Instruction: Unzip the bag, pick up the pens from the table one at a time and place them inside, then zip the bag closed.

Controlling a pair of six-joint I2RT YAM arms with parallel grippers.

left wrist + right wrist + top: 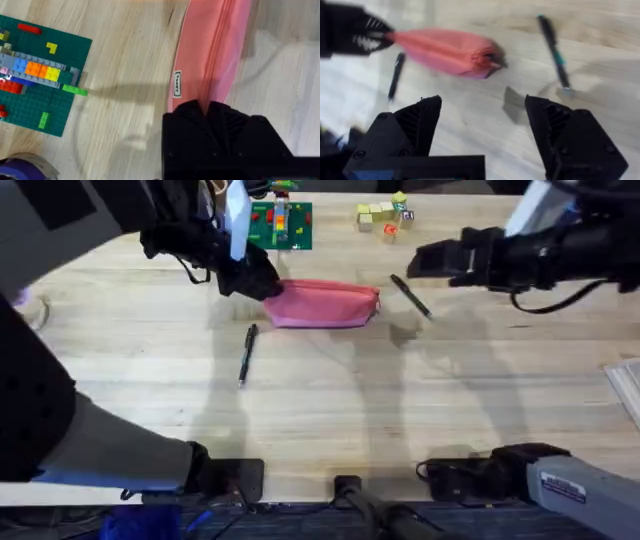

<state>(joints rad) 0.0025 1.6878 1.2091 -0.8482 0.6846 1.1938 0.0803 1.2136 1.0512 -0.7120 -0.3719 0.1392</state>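
Pinching only the very end of the pink bag (325, 304), the left jaws (262, 284) could let the soft fabric slip or let the whole pouch swing once the zipper is pulled, since nothing pins the far end. The right jaws (432, 260) hang wide open and empty above the worktop, just beyond that far end, near one pen (411, 296). The bag is held up off the worktop, zipped shut; the other pen (247, 354) rests near the left jaws.

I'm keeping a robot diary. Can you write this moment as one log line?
left gripper: shut on pouch end | right gripper: open, above table | pouch: zipped | pens: both on table
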